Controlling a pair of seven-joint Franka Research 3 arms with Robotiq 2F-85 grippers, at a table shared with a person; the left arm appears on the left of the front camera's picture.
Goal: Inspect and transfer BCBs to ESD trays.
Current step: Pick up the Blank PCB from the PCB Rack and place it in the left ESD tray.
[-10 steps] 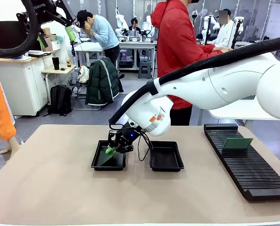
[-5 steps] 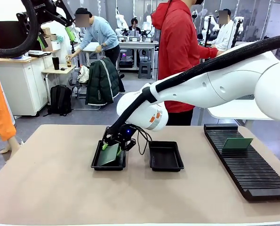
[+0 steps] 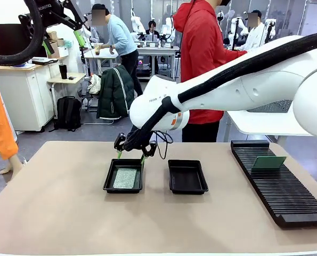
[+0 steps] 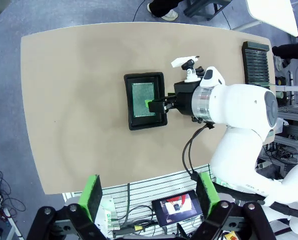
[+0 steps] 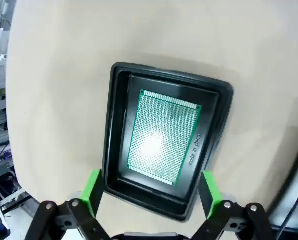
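Note:
A green BCB [image 3: 126, 178] lies flat inside the left ESD tray [image 3: 109, 181]. My right gripper [image 3: 130, 151] hovers open just above that tray's far rim, with nothing between its fingers. Looking down from the right wrist, the same BCB [image 5: 164, 140] rests in the tray [image 5: 110, 130] between my spread green pads [image 5: 92, 192]. The right ESD tray [image 3: 187, 186] holds nothing. Another BCB [image 3: 269, 162] stands upright in the black slotted rack [image 3: 281, 192]. My left gripper [image 3: 63, 42] is raised high at the upper left, open and holding nothing; from there I see the tray [image 4: 130, 107] and board [image 4: 141, 95].
A person in a red hoodie [image 3: 201, 64] stands at the table's far side. The long rack runs along the right edge of the table. The right arm's white body [image 3: 243, 90] spans the space above the table's right half. Bare tabletop [image 3: 57, 208] lies in front.
The right gripper let go of the BCB, opened, and rose back toward the far rim. The board went from tilted in the grip to lying flat in the left tray.

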